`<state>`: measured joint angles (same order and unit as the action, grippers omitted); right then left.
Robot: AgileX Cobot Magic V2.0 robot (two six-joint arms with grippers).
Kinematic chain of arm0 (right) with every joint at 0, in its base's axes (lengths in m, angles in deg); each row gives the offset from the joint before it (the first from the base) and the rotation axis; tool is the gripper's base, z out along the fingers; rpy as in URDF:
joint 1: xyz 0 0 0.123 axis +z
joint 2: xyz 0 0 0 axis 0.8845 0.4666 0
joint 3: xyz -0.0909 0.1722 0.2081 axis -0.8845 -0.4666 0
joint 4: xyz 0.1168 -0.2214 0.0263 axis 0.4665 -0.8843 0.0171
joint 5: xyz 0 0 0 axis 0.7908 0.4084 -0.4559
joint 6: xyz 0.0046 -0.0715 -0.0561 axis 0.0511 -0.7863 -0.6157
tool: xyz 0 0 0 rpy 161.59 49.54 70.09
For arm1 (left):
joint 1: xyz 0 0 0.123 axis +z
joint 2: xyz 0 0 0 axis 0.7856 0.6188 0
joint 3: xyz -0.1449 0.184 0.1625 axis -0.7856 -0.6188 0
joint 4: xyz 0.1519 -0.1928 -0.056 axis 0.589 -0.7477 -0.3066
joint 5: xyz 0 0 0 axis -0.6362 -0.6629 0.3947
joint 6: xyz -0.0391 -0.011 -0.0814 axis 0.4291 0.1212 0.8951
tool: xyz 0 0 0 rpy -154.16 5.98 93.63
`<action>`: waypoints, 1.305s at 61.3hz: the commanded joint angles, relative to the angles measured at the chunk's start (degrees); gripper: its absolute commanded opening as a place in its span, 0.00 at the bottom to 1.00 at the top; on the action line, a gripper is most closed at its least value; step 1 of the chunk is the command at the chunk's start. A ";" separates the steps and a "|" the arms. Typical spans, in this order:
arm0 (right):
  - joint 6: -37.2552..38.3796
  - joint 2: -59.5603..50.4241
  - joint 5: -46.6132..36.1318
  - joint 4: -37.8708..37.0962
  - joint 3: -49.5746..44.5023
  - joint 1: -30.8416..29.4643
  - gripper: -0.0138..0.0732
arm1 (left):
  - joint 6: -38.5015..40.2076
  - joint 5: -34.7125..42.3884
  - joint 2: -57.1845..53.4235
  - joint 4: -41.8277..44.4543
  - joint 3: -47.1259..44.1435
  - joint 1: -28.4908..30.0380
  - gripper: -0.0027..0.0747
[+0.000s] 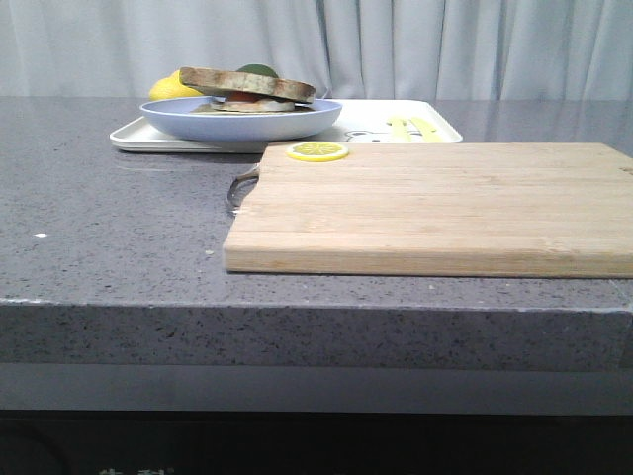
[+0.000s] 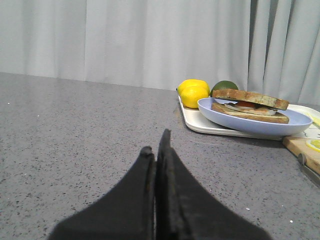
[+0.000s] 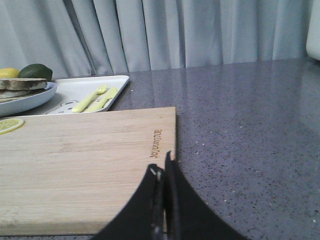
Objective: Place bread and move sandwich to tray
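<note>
Front view: we see the sandwich (image 1: 252, 97) on its blue plate (image 1: 241, 120), resting on the tray (image 1: 386, 127) at 11 o'clock from the cutting board (image 1: 435, 206); bread (image 1: 247, 83) caps it, so we judge the task done.

Left wrist view: left fingers (image 2: 156, 155) clenched, empty, over the counter (image 2: 75, 130).

Right wrist view: right fingers (image 3: 162, 172) clenched, empty, above the board's edge.
</note>
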<state>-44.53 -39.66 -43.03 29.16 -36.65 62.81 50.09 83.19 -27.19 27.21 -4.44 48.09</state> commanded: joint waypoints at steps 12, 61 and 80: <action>0.79 -1.13 -5.19 -1.11 0.13 0.08 0.08 | 0.35 4.64 -1.28 -0.01 -0.10 -0.37 0.01; -2.31 -1.08 -7.08 -0.86 0.13 0.08 0.08 | 0.35 4.64 -1.28 -0.01 -0.10 -0.37 0.01; -2.31 -1.08 -7.08 -0.86 0.13 0.08 0.08 | 0.35 4.64 -1.28 -0.01 -0.10 -0.37 0.01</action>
<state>-46.48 -39.66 -45.17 28.89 -36.65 62.81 50.09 83.19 -27.19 27.21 -4.44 48.09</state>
